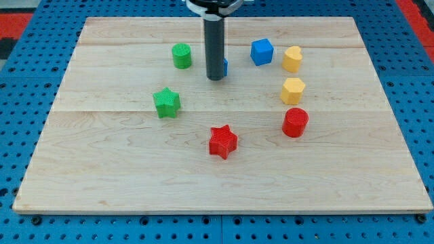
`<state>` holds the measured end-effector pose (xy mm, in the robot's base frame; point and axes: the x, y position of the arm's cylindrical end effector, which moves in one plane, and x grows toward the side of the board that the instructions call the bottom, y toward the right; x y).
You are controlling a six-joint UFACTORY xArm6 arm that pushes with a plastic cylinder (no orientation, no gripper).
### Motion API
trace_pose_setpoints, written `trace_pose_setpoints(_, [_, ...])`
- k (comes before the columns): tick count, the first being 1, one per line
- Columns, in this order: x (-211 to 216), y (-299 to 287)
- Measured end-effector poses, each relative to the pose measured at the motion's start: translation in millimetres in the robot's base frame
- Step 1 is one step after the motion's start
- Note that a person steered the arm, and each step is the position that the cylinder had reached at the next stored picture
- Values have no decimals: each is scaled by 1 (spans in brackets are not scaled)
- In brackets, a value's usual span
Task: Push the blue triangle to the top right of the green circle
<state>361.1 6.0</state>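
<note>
The green circle sits on the wooden board toward the view's top, left of centre. The blue triangle is almost wholly hidden behind my rod; only a thin blue sliver shows at the rod's right edge. My tip rests on the board right of the green circle, directly in front of the blue triangle and touching or nearly touching it.
A blue cube, a yellow heart, a yellow hexagon and a red cylinder stand on the view's right. A green star and a red star lie lower. The wooden board sits on blue pegboard.
</note>
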Motion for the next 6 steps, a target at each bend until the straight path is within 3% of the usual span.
trace_pose_setpoints(2, [-51,23])
trace_pose_setpoints(4, [-9,9])
trace_pose_setpoints(6, [-69,1])
